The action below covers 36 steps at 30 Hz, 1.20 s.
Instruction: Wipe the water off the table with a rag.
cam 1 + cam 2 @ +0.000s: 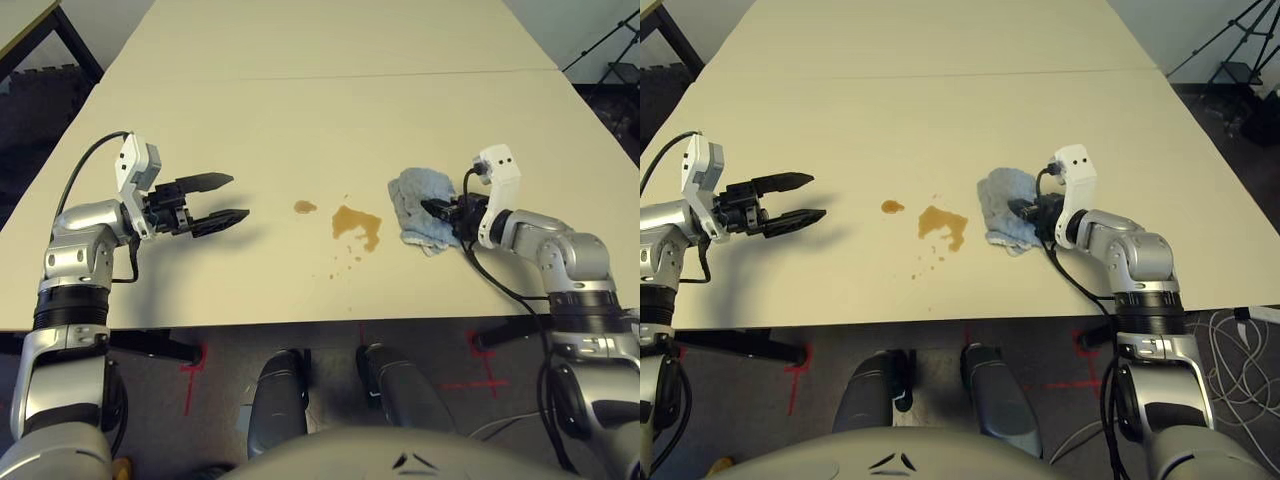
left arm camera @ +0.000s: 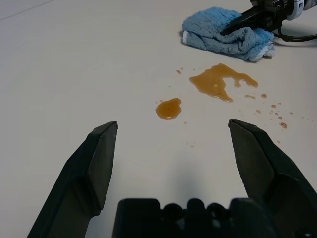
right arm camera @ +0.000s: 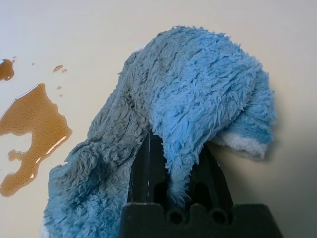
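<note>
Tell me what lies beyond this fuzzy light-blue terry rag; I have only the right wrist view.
Observer: The left gripper hovers open over the pale cream matte table, on the spill's far side from you.
Operator: Report the whole spill.
Observer: Beyond the amber-brown liquid blotch, a separate small round spot sits toward the left gripper.
Operator: Confirm my grip.
Observer: The right gripper is shut on the rag, which rests bunched on the table beside the blotch, not yet over it.
</note>
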Motion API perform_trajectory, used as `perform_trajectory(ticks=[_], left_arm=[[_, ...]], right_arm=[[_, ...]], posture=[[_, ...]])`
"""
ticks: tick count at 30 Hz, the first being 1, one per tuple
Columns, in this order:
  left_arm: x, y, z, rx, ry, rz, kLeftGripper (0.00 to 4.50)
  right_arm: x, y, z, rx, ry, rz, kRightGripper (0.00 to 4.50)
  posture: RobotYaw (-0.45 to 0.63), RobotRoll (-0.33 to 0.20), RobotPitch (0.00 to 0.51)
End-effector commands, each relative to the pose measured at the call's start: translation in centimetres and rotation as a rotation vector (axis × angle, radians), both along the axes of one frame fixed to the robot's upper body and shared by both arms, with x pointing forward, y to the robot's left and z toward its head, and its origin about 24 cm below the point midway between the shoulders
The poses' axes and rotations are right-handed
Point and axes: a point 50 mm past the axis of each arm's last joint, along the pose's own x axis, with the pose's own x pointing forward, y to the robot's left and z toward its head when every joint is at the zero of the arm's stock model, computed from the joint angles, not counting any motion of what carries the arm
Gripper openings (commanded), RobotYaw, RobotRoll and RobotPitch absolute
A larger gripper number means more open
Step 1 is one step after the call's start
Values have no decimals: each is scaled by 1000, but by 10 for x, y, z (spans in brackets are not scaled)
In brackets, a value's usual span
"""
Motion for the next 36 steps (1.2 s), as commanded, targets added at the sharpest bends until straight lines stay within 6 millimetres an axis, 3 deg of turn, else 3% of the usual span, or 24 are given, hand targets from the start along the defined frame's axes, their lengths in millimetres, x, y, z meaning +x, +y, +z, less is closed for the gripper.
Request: perform_trajectory(ticks=[1,17,36], left_arm=[[0,3,-1,45,16,-15,4500],[-2,1,-8,61,17,-29,4500],[-3,-1,-11,56,23,-34,4500]], right_arm=[[-10,23,-21,3,98,75,179],[-10,66,-22,-13,118,236,176],[-25,112,-23,-10,139,452,166]], posture=[[-217,0,154],[-204,0,153],[-195,0,155]])
